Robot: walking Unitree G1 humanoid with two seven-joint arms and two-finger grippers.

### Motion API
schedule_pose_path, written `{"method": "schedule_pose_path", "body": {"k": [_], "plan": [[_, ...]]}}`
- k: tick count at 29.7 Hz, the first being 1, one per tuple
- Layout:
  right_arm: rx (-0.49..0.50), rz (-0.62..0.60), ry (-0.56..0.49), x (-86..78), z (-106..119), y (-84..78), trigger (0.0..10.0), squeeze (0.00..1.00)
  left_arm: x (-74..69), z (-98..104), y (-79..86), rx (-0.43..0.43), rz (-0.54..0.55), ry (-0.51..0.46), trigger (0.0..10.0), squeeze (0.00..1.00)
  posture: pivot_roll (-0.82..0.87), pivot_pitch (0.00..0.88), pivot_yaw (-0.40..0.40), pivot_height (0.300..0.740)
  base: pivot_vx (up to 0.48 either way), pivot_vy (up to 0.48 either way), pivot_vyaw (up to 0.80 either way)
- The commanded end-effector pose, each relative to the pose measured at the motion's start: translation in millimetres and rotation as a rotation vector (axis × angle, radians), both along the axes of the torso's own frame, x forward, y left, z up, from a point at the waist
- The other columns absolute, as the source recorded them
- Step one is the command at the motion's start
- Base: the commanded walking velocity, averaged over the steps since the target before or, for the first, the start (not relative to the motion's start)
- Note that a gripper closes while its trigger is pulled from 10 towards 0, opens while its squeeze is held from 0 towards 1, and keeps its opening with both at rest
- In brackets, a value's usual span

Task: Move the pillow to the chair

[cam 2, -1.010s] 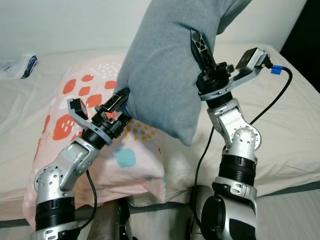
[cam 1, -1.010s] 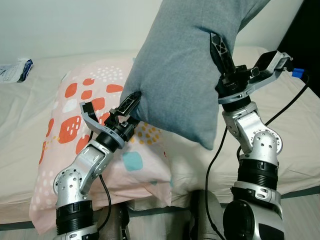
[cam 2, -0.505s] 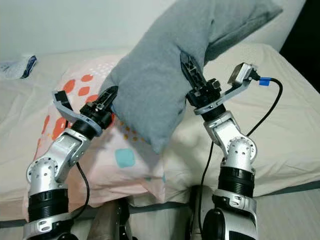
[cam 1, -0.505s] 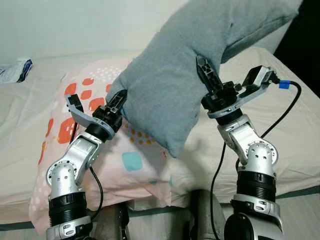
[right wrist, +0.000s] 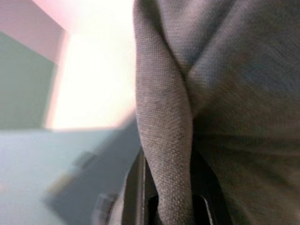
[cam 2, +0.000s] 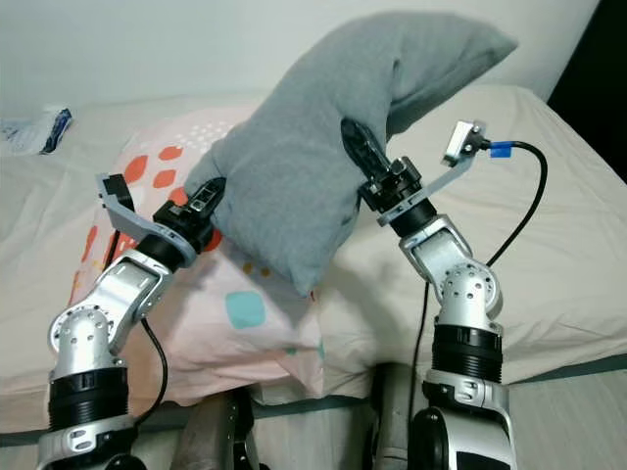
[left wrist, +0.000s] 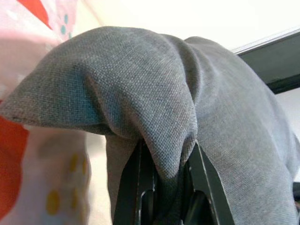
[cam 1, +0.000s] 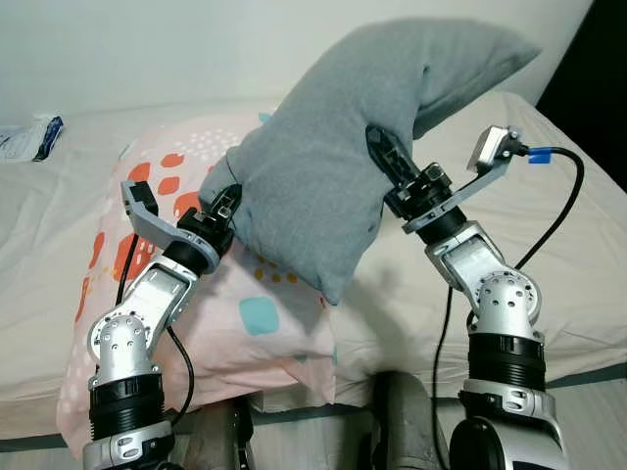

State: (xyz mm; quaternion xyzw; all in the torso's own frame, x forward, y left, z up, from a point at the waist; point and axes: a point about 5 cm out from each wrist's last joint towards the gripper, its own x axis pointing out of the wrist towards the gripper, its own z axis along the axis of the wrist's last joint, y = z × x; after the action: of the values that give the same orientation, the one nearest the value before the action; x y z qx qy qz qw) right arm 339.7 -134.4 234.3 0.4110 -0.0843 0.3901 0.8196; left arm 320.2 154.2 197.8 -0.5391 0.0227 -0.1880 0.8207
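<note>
While the grey pillow (cam 1: 333,166) hangs in the air above the bed (cam 1: 578,245), just over a patterned pillow (cam 1: 196,294) lying on the near left, the left tool (cam 1: 223,201) is clamped on a fold at its left edge and the right tool (cam 1: 390,159) on a fold at its right side. Each grip takes only a thin pinch of cloth, so the fabric could slide free during the carry and drop one end. No chair can be seen.
</note>
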Motion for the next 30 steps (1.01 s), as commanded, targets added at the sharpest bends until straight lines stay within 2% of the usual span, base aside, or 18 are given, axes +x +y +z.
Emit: {"method": "schedule_pose_path", "body": {"k": [1, 2, 3, 6, 7, 9, 10, 11, 12, 13, 14, 21, 22, 25, 27, 28, 29, 30], "plan": [[-0.266, -0.104, 0.034, 8.2, -15.4, 12.4, 0.0, 0.0, 1.1, 9.9, -11.3, 0.141, -0.007, -0.068, 0.0, 0.0, 0.03, 0.134, 0.028, 0.572, 0.0, 0.0, 0.0], [-0.266, -0.104, 0.034, 8.2, -15.4, 12.4, 0.0, 0.0, 1.1, 9.9, -11.3, 0.141, -0.007, -0.068, 0.0, 0.0, 0.03, 0.134, 0.028, 0.572, 0.0, 0.0, 0.0], [-0.416, -0.21, 0.019, 13.6, -19.9, 10.5, 0.0, 0.0, 2.3, 12.2, -12.6, 0.229, 0.027, -0.091, 0.0, 0.0, 0.03, 0.133, 0.026, 0.572, 0.0, 0.0, 0.0], [-0.499, -0.271, 0.0, 16.2, -21.4, 9.4, 0.0, 0.0, 3.2, 13.8, -13.3, 0.282, 0.049, -0.106, 0.0, 0.0, 0.03, 0.133, 0.026, 0.572, 0.0, 0.0, 0.0], [-0.555, -0.37, -0.013, 20.3, -19.6, 5.3, 10.0, 0.0, 5.9, 16.0, -10.8, 0.363, 0.119, -0.12, 0.0, 0.0, 0.03, 0.132, 0.024, 0.572, 0.0, 0.0, 0.0], [-0.555, -0.37, -0.013, 20.3, -19.6, 5.3, 10.0, 0.0, 5.9, 16.0, -10.8, 0.363, 0.119, -0.12, 0.0, 0.0, 0.03, 0.132, 0.024, 0.572, 0.0, 0.0, 0.0], [-0.631, -0.507, 0.013, 25.7, -21.6, -4.2, 10.0, 0.0, 8.7, 15.7, -6.2, 0.498, 0.221, -0.131, 0.1, 0.0, 0.03, 0.13, 0.024, 0.572, 0.0, 0.0, 0.0], [-0.631, -0.507, 0.013, 25.7, -21.6, -4.2, 10.0, 0.0, 8.7, 15.7, -6.2, 0.498, 0.221, -0.131, 0.1, 0.0, 0.03, 0.13, 0.024, 0.572, 0.0, 0.0, 0.0], [-0.661, -0.556, 0.023, 26.8, -24.1, -7.7, 10.0, 0.0, 8.9, 14.1, -5.4, 0.553, 0.254, -0.135, 5.7, 0.0, 0.03, 0.13, 0.024, 0.572, 0.0, 0.0, 0.0], [-0.661, -0.556, 0.023, 26.8, -24.1, -7.7, 10.0, 0.0, 8.9, 14.1, -5.4, 0.553, 0.254, -0.135, 5.7, 0.0, 0.03, 0.13, 0.024, 0.572, 0.0, 0.0, 0.0], [-0.703, -0.575, 0.025, 26.6, -27.4, -9.0, 10.0, 0.0, 8.3, 12.0, -5.6, 0.584, 0.268, -0.133, 10.0, 0.0, 0.03, 0.127, 0.023, 0.572, 0.0, 0.0, 0.0], [-0.732, -0.596, 0.026, 21.4, -37.9, -4.9, 10.0, 0.0, 3.4, 0.9, -17.9, 0.695, 0.211, -0.112, 10.0, 0.0, 0.02, 0.11, 0.019, 0.572, 0.0, 0.0, 0.0], [-0.74, -0.603, 0.019, 20.8, -39.6, -3.5, 10.0, 0.0, 3.0, -4.4, -24.0, 0.784, 0.184, -0.108, 10.0, 0.0, 0.03, 0.106, 0.018, 0.572, 0.0, 0.0, 0.0], [-0.748, -0.608, 0.011, 20.4, -40.7, -2.5, 10.0, 0.0, 2.6, -8.1, -27.8, 0.847, 0.169, -0.107, 10.0, 0.0, 0.03, 0.106, 0.018, 0.572, 0.0, 0.0, 0.0], [-0.844, -0.616, -0.026, 18.5, -49.8, 2.8, 10.0, 0.0, 2.1, -17.4, -33.8, 0.941, 0.158, -0.105, 10.0, 0.0, 0.03, 0.099, 0.019, 0.572, 0.0, 0.0, 0.0], [-0.844, -0.616, -0.026, 18.5, -49.8, 2.8, 10.0, 0.0, 2.1, -17.4, -33.8, 0.941, 0.158, -0.105, 10.0, 0.0, 0.03, 0.099, 0.019, 0.572, 0.0, 0.0, 0.0], [-0.902, -0.632, -0.052, 15.7, -56.7, 5.8, 10.0, 0.0, 3.5, -25.1, -31.5, 1.022, 0.183, -0.093, 10.0, 0.0, 0.03, 0.098, 0.02, 0.572, 0.0, 0.0, 0.0], [-0.902, -0.632, -0.052, 15.7, -56.7, 5.8, 10.0, 0.0, 3.5, -25.1, -31.5, 1.022, 0.183, -0.093, 10.0, 0.0, 0.03, 0.098, 0.02, 0.572, 0.0, 0.0, 0.0]]}}
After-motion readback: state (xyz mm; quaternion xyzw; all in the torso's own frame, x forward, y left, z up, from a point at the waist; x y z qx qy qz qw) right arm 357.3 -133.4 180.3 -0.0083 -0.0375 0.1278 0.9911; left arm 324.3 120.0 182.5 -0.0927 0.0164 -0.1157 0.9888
